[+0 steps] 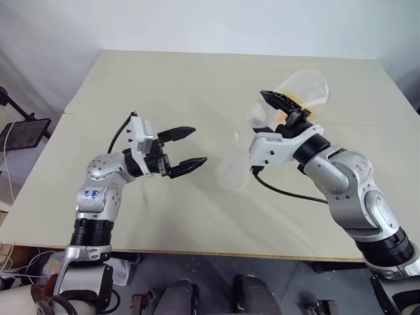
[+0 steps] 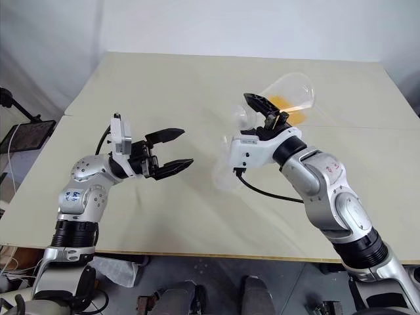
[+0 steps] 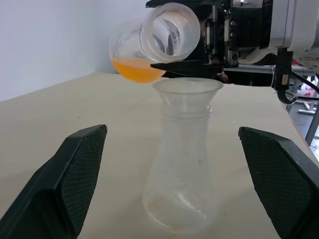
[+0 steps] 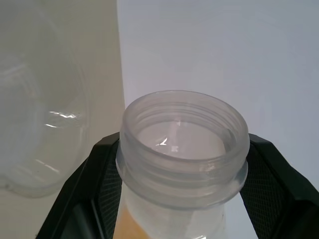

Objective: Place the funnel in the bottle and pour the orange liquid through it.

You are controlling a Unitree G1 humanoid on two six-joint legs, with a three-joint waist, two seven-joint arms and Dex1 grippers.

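The small clear bottle (image 3: 182, 169) stands upright on the table between my two grippers. The clear funnel (image 3: 187, 87) sits in its neck. My left gripper (image 1: 199, 144) is open, a little to the left of the bottle (image 1: 231, 172), with a finger (image 3: 75, 169) showing on each side and neither touching it. My right gripper (image 1: 279, 108) is shut on the neck of a larger clear flask (image 1: 305, 90). The flask is tipped nearly level above the funnel, with its mouth (image 4: 182, 144) close over the rim. The orange liquid (image 3: 137, 69) lies in the flask's lower side.
The beige table (image 1: 197, 85) has open surface all round the bottle, and a seam crosses it. Its front edge runs close below my arms. A black stand (image 1: 23, 134) is off the table at the far left.
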